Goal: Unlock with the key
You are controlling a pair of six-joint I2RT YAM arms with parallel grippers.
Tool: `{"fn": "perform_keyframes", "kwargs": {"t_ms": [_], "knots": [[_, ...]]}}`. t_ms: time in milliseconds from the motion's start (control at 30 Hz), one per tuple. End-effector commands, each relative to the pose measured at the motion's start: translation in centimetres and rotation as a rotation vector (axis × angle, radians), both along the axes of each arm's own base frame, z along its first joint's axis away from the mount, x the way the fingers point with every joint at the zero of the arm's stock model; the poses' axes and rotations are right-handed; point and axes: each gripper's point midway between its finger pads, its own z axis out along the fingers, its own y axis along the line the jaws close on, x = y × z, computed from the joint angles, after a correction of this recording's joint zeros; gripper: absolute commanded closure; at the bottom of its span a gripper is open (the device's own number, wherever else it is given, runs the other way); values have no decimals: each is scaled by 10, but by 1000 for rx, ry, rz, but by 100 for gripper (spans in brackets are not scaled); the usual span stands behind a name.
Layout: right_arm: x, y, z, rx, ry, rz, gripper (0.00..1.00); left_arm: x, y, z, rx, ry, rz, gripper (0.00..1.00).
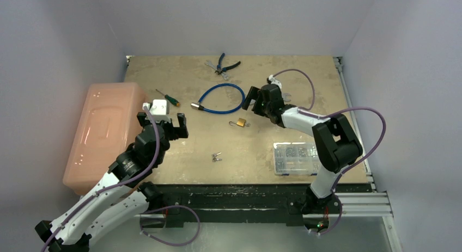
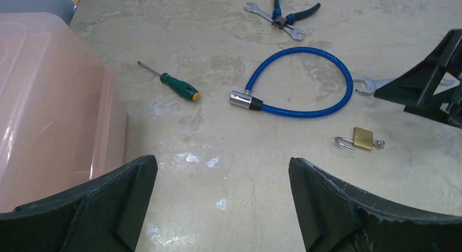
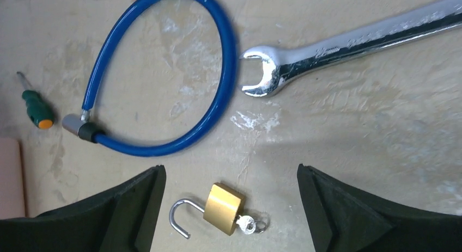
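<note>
The small brass padlock (image 3: 223, 208) lies on the table with its shackle (image 3: 178, 218) swung open. The tiny silver key (image 3: 246, 225) sticks out of the padlock's bottom, with a small ring on it. My right gripper (image 3: 229, 174) hovers just above and behind the padlock, open, its fingers apart from both lock and key. In the top view the padlock (image 1: 240, 122) lies just in front of the right gripper (image 1: 251, 99). My left gripper (image 1: 163, 124) is open over bare table to the left, well away from the padlock (image 2: 362, 138) and holding nothing.
A blue cable lock (image 1: 220, 99), a green screwdriver (image 1: 168, 98), pliers (image 1: 224, 64) and a silver wrench (image 3: 338, 45) lie behind the padlock. A pink bin (image 1: 106, 135) stands at the left. A clear parts box (image 1: 296, 158) sits front right. Loose keys (image 1: 217, 157) lie near the front.
</note>
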Motion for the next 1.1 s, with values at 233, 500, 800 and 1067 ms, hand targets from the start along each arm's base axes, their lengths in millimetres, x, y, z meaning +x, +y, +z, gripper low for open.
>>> {"fn": "perform_keyframes", "kwargs": {"t_ms": [233,500,800,1067], "knots": [[17,33,34,-184,-1,46,3,2,6,12,-6,-36,19,1],[38,97,41,-144,4,21,7,0,10,14,-13,-43,28,1],[49,123,30,-41,124,-164,4,0,10,14,-15,-45,27,1],[37,105,14,-164,212,-327,9,-1,11,15,-18,-49,26,1]]}}
